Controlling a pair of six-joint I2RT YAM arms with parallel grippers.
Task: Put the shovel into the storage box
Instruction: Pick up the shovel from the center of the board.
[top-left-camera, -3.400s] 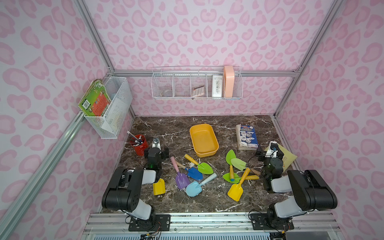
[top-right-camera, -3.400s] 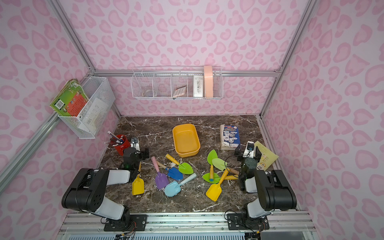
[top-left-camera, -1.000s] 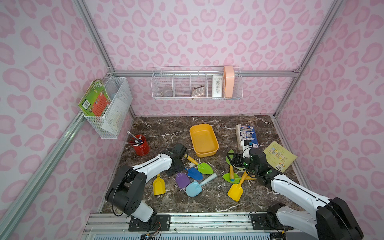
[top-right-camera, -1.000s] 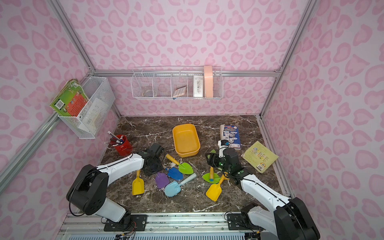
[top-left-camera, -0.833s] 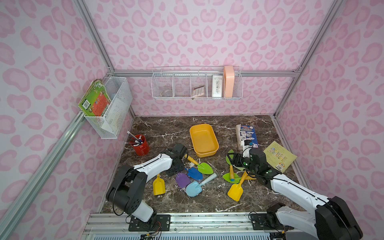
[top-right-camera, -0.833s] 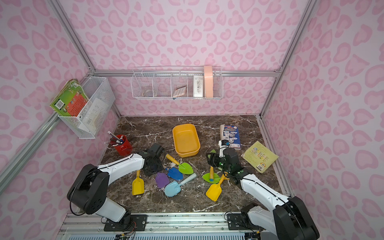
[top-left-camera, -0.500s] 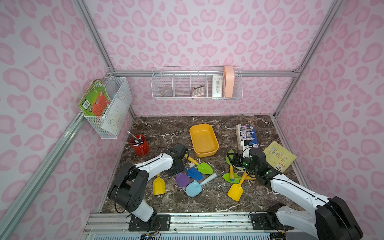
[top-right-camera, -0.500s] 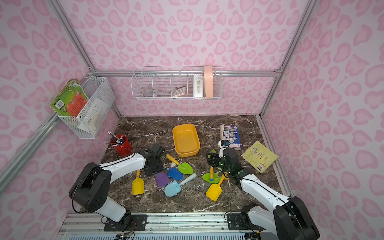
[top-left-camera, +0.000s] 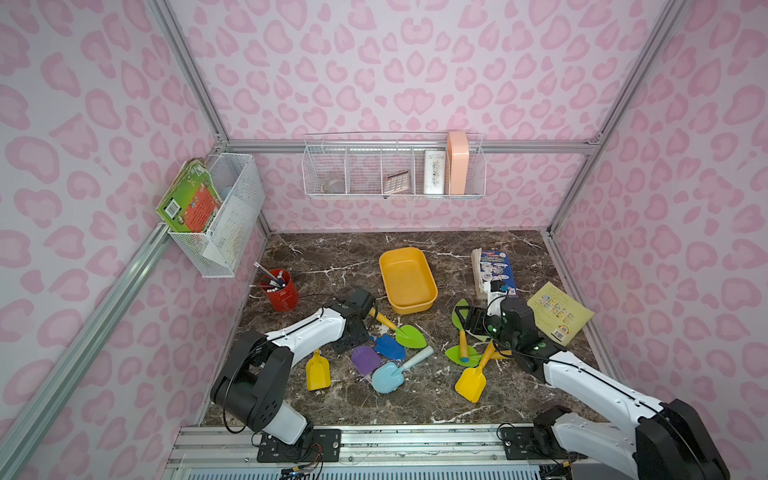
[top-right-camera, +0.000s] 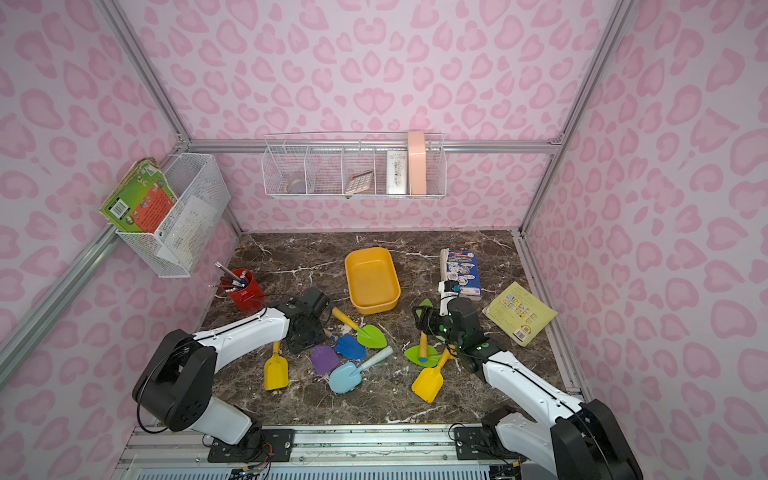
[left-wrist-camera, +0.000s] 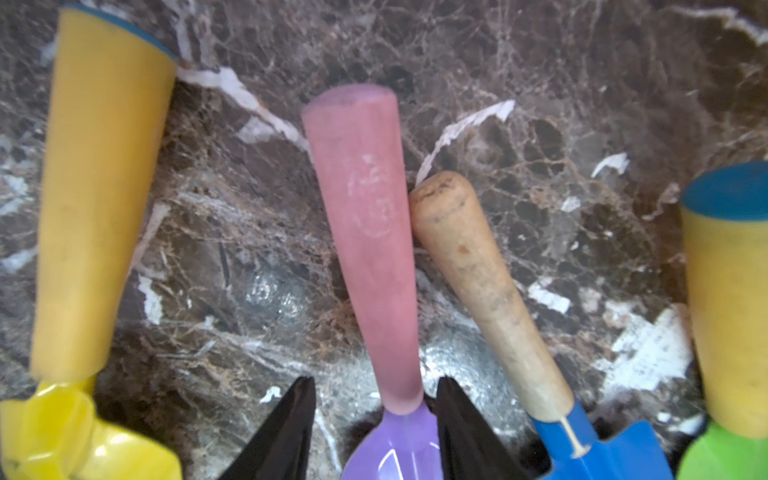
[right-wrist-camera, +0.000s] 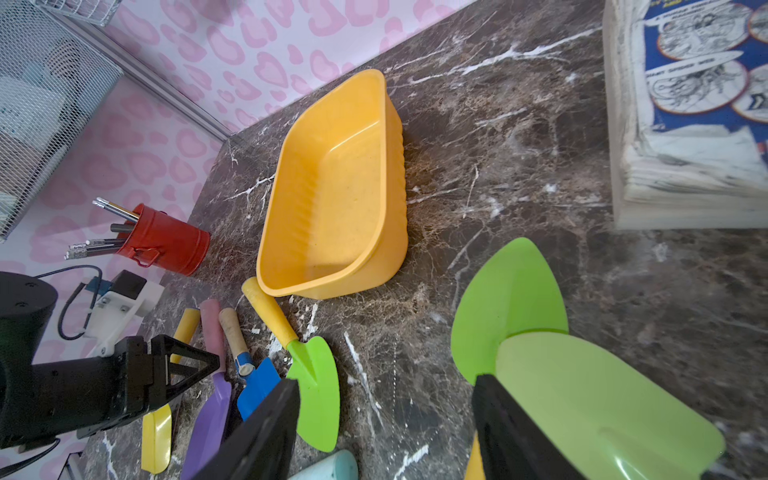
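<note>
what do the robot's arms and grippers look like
The left arm and right arm match: white link shells, bulky black joints, thin black cables. Green lights dot the right wrist. The left gripper and right gripper have black tapered fingers.

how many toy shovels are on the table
9. By the left arm: yellow, purple, blue, green, light blue. By the right arm: bright green, pale green, orange-handled green, another yellow. Others may hide under the arms.
</note>
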